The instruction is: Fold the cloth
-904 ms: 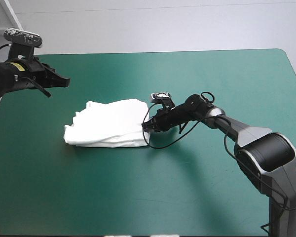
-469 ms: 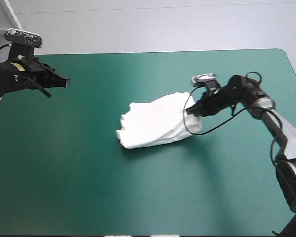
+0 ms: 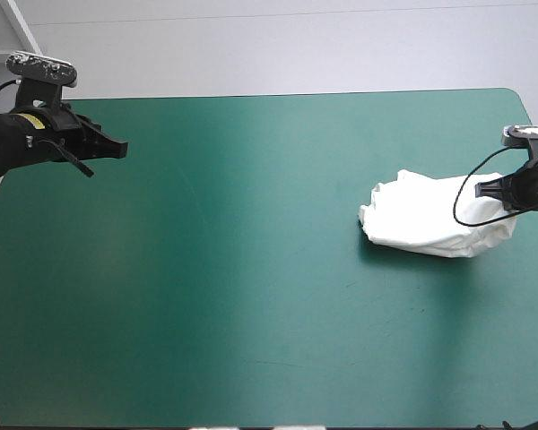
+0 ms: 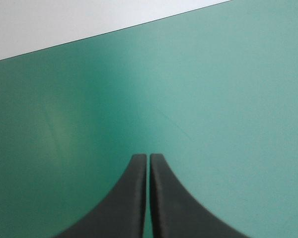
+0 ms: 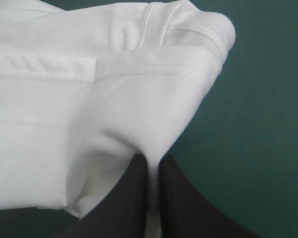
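Dragged far to the right since the earlier pictures, the single white short-sleeved fabric T-shirt (image 3: 430, 224) now lies as one rumpled, folded bundle near the table's right edge; before, it sat left of the middle. It rests on the teal-green cover of the table (image 3: 251, 296), roughly midway between the near and far edges. Of the two grippers, the right gripper (image 3: 481, 189), with its two broad black curved fingers, has travelled with the bundle and stands at its right-hand end, by the table's right edge. In its wrist view those two fingers (image 5: 134, 198) are all but pressed together, pinching a fold of white fabric. Ahead of the tips the cloth spreads in layers with several stitched seams, ending in one rounded corner against the teal-green cover. Farther off, toward the far left corner, the left gripper (image 3: 117, 146) hovers above the cover where it was earlier, well apart from the T-shirt. Its two fingers (image 4: 134, 198) are pressed together into one pointed arch, and teal-green cover runs ahead of them to the far edge.
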Controlling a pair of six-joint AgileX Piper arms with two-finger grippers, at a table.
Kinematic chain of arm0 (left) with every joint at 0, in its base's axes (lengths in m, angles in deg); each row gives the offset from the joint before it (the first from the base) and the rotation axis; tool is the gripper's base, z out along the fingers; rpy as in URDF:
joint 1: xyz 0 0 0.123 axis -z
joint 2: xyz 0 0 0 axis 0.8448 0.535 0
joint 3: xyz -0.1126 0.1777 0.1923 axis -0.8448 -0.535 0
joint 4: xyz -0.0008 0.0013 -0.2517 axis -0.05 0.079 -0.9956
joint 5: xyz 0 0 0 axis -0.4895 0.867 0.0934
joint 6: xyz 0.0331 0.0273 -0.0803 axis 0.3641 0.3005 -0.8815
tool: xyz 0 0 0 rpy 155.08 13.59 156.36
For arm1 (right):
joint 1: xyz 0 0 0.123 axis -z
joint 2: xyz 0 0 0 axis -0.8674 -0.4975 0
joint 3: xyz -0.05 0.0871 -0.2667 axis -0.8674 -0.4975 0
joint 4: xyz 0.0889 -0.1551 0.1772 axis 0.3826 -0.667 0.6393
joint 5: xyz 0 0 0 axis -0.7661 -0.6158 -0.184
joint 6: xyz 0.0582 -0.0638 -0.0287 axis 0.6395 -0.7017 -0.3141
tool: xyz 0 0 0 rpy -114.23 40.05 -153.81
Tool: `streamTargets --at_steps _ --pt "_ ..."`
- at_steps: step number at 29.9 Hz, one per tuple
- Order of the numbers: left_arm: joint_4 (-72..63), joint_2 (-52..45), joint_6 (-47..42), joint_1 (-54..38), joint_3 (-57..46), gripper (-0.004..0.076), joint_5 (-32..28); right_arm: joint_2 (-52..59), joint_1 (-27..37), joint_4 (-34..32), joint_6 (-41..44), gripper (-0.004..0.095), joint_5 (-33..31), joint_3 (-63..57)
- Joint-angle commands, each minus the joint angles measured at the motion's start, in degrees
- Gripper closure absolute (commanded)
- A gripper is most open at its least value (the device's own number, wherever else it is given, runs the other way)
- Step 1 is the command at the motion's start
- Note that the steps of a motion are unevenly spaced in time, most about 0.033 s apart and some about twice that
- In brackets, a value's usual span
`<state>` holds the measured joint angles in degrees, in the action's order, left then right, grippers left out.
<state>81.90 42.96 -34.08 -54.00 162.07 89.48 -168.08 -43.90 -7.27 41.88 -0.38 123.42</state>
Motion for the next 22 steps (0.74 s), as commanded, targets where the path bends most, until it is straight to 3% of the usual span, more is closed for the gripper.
streamTargets --at_steps 1,3,5,8,11,13,15,16,18,20,22 --pt "-0.6 -1.9 -0.2 0.1 1.3 0.0705 -3.7 2.8 0.4 0.0 0.4 0.0888 1.8 1.7" --pt "-0.6 -1.9 -0.2 0.1 1.3 0.0705 -3.8 2.8 0.4 -0.3 1.5 0.0803 1.9 1.7" --pt "-0.2 -1.9 -0.2 0.1 1.3 0.0705 -3.9 2.8 0.4 -0.3 2.5 0.0641 1.5 1.7" --pt "-0.2 -2.1 0.2 0.1 1.3 0.0705 -4.1 2.8 0.4 -0.2 4.5 0.0311 1.3 1.7" --pt "0.0 -3.1 -0.4 0.1 1.3 0.0705 -6.1 2.8 0.3 2.7 4.2 0.0133 1.1 1.7" --pt "1.7 -4.4 -1.8 0.1 1.3 0.0705 -7.6 2.8 0.3 11.2 0.8 0.0158 0.8 1.7" --pt "5.2 -6.0 -5.0 0.1 1.3 0.0705 -8.8 2.8 0.3 24.5 -4.4 0.0318 -0.5 1.7" --pt "6.7 -6.7 -6.3 0.1 1.3 0.0705 -9.0 2.8 0.3 32.2 -8.5 0.0476 -1.5 1.7" --pt "11.0 -8.5 -9.7 0.1 1.3 0.0705 -9.0 2.8 0.3 44.0 -15.7 0.0886 -4.1 2.1" --pt "14.8 -10.1 -12.7 0.1 1.1 0.0705 -8.8 3.2 -0.6 50.8 -19.7 0.0894 -6.2 3.9" --pt "18.3 -12.2 -14.3 0.1 0.7 0.0705 -9.0 4.9 -2.7 51.0 -20.3 0.0901 -5.4 6.5"
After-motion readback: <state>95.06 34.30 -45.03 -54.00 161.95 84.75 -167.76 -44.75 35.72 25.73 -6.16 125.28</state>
